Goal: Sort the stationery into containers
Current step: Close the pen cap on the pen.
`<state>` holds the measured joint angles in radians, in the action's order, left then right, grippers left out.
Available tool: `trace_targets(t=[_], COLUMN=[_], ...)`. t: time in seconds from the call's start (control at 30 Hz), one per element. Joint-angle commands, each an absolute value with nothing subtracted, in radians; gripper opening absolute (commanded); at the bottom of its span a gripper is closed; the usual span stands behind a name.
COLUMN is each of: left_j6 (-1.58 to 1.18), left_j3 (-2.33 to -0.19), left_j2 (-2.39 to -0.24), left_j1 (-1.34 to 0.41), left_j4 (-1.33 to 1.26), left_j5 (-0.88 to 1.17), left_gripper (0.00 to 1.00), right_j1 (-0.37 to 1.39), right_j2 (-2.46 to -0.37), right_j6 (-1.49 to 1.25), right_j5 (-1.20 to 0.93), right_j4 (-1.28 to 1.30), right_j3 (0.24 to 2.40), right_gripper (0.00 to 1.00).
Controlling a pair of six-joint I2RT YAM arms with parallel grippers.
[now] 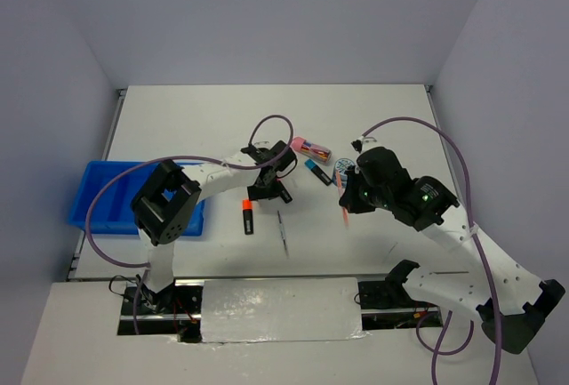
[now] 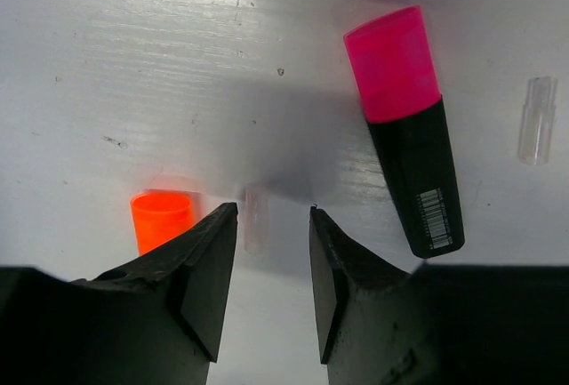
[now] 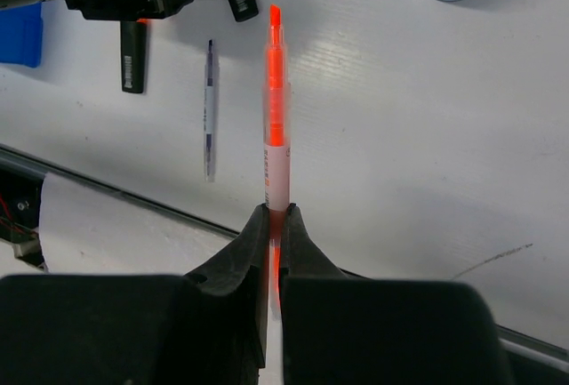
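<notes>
My right gripper (image 3: pixel 276 218) is clamped tight on a thin pen (image 3: pixel 276 109), lifted off the tabletop (image 1: pixel 382 118), well apart from the blue tray (image 1: pixel 98 191). Carrying it across to a compartment looks like the next move. My left gripper (image 2: pixel 271 225) hangs part-open and empty, nearer the tray.

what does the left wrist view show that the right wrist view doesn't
Only left wrist: the open jaws of the left gripper, a highlighter's pink cap, two small clear tubes. Only right wrist: the right gripper shut on a thin pen, a grey pen, a corner of the blue tray. Both: the orange-capped highlighter.
</notes>
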<state>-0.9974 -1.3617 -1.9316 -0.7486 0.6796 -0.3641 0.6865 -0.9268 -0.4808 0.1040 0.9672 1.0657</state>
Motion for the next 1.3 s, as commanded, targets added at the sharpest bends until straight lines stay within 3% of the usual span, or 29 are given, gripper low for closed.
trace_targets(t=[0.0,0.33,0.5,0.8,1.03,1.27], left_j6=[-1.002,-0.993,-0.98,-0.885,-0.848,-0.914], left_j3=[-1.333,-1.255,-1.227,-1.341,-1.269,-1.203], left_j2=[-1.947,-1.954,-1.945,-1.649,-1.303,-1.161], left_j1=[-0.742,-0.735,-0.73,-0.724,-0.71,-0.684], left_j4=[0.66,0.604,0.571,0.592,0.264,0.026], left_j5=[-0.351,-0.312,-0.278,-0.204,0.006,0.164], left_gripper=[0.5,0.35,0.0,0.0,0.0,0.0], right_j1=[0.683,0.683,0.684,0.678,0.683,0.687], right_j2=[-0.931,-0.942,-0.924,-0.804,-0.721,-0.699], right_j6=[-0.469,-0.48,-0.468,-0.494,-0.606,-0.609], right_j5=[0.1,0.089,0.042,-0.228,-0.39,-0.411], right_j4=[0.951,0.946,0.904,0.591,0.266,0.13], right_j3=[1.084,1.104,1.092,0.876,0.681,0.701], right_gripper=[0.0,0.0,0.0,0.0,0.0,0.0])
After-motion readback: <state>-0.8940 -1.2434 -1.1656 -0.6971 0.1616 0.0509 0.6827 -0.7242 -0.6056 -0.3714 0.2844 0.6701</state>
